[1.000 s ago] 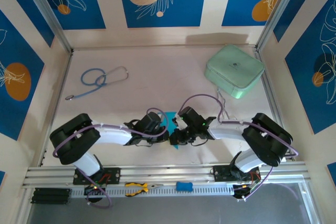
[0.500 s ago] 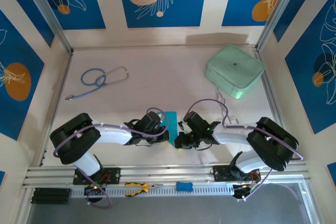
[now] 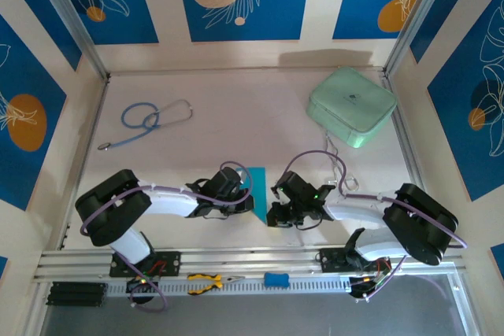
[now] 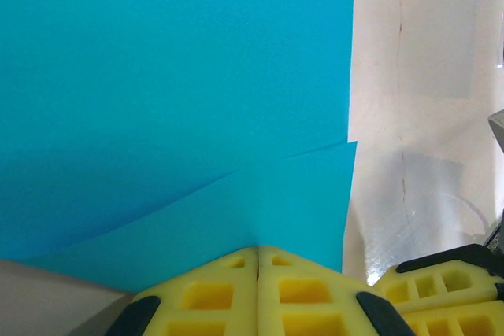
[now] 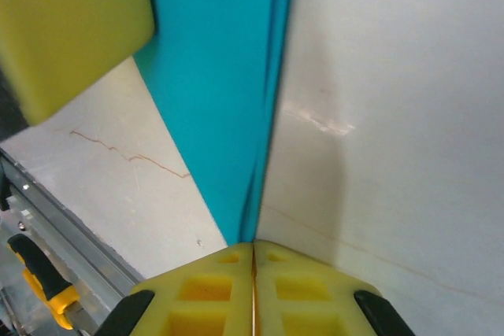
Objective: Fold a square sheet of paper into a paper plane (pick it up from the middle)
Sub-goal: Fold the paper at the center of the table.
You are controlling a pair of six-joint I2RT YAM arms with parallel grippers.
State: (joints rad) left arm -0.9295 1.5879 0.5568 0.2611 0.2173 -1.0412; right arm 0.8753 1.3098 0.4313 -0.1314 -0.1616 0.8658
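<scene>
The square sheet of paper (image 3: 256, 181) is bright cyan and folded. It lies on the table between the two arms near the table's front middle. My left gripper (image 3: 250, 204) is shut on its lower edge. In the left wrist view the paper (image 4: 173, 76) is close up with an overlapping flap, and the yellow fingertips (image 4: 236, 273) meet on it. My right gripper (image 3: 272, 214) is shut on the paper's narrow lower tip (image 5: 236, 194), jaws pressed together. The left gripper's yellow finger (image 5: 71, 29) shows at the top left of the right wrist view.
A mint-green case (image 3: 351, 105) sits at the back right and a blue-tubed stethoscope (image 3: 146, 120) at the back left. Yellow-handled pliers (image 3: 209, 281) and a small blue block (image 3: 276, 278) lie on the front rail.
The right arm has drawn back to the right and slightly toward the front, its gripper still on the paper. More of the cyan sheet shows between the grippers. The left arm has barely moved.
</scene>
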